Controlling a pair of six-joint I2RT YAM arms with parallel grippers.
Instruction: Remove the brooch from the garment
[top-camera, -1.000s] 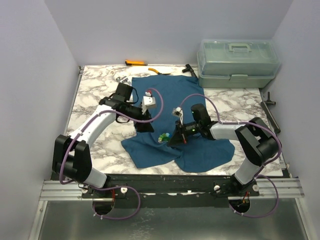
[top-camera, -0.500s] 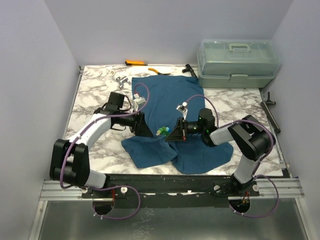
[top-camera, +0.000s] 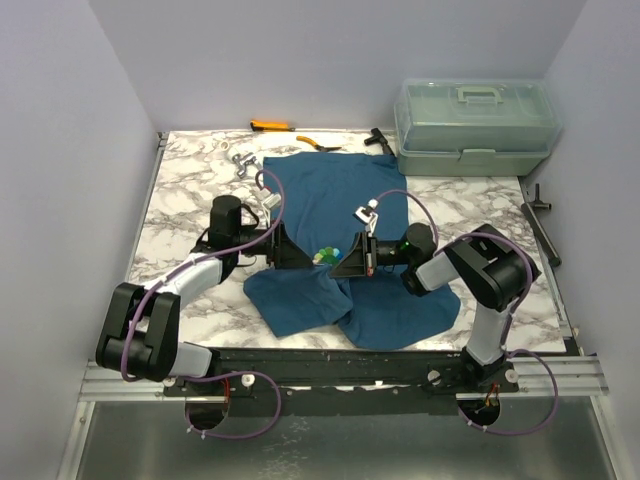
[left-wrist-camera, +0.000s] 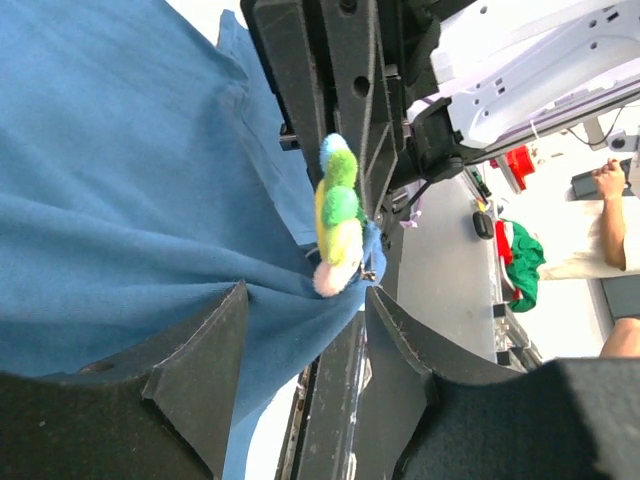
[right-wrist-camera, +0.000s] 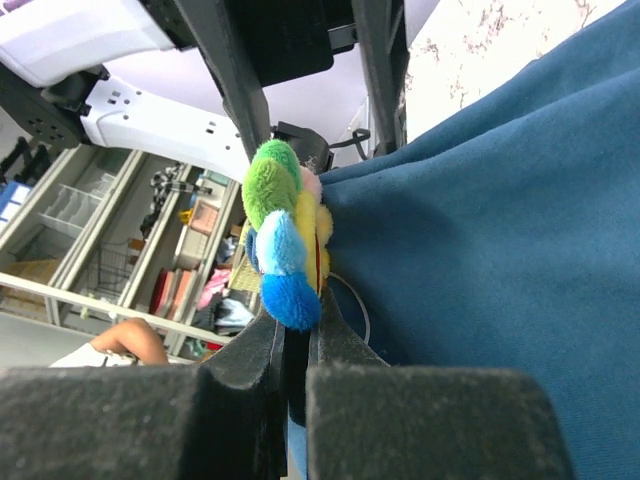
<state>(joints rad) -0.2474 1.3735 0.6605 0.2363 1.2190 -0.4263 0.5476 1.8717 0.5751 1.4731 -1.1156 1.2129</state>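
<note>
Closest to you, the front of the blue shirt (top-camera: 400, 315) lies bunched up at the near edge of the table (top-camera: 180, 190). Just past that, your two claws meet nose to nose.

A second ago the left claw (left-wrist-camera: 305, 295) was slightly lower and further back over the shirt. Now it has come up slightly and points right at the right claw (right-wrist-camera: 287, 338). The right claw has swung round flat too. The brooch (left-wrist-camera: 338, 215) lay flat on the cloth before. Now it stands up on its edge between the two claws.

The right claw is squeezed tight shut. It looks like it pinches the cloth right by the brooch and holds it up for you. The left claw is about half open, with one finger on each side of the brooch. It does not touch it and it holds nothing. So I think you are set to grab and pull, but the brooch is not off the shirt yet.

Some things are hard to see. The pin behind the brooch is hidden, so you cannot tell how it is stuck on. The fluffy blue ball covers part of the right claw's tips.

Far back lie an orange-handled tool (top-camera: 270, 126) and a clear box (top-camera: 475, 125).
</note>
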